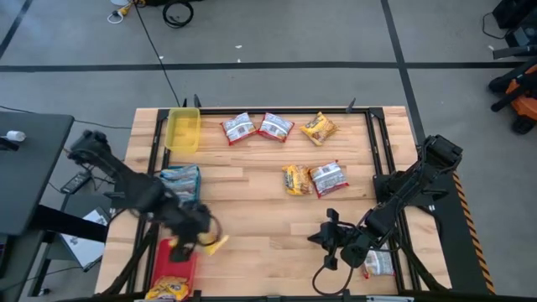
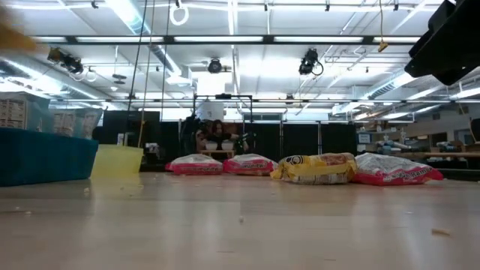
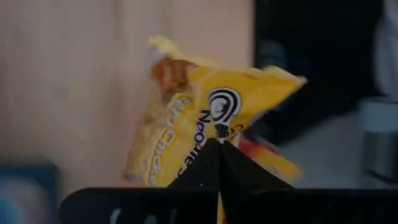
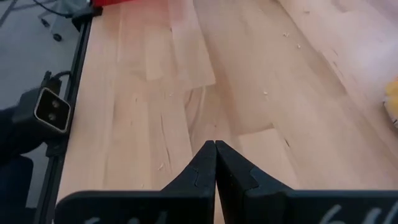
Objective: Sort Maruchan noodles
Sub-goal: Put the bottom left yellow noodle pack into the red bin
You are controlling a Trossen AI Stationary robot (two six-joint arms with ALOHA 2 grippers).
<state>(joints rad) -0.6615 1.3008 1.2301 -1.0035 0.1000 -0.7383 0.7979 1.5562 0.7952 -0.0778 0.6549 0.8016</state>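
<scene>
L gripper (image 3: 217, 146) clamps 1 yellow packet (image 3: 199, 118); 5 packets mid-table.

Yellow pkt (image 3: 205, 124) blurred, lower part behind left claw (image 3: 219, 144); red tray (image 1: 174, 267) partly under arm.

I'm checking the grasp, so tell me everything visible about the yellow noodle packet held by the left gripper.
The yellow noodle packet is a crinkled, glossy plastic pack with black lettering and a round black-and-white logo. The left gripper has its fingers shut on one edge, so the packet is lifted and tilted, blurred as if moving. From above it sticks out beside the red tray at the table's near-left, apart from the other packets.
</scene>
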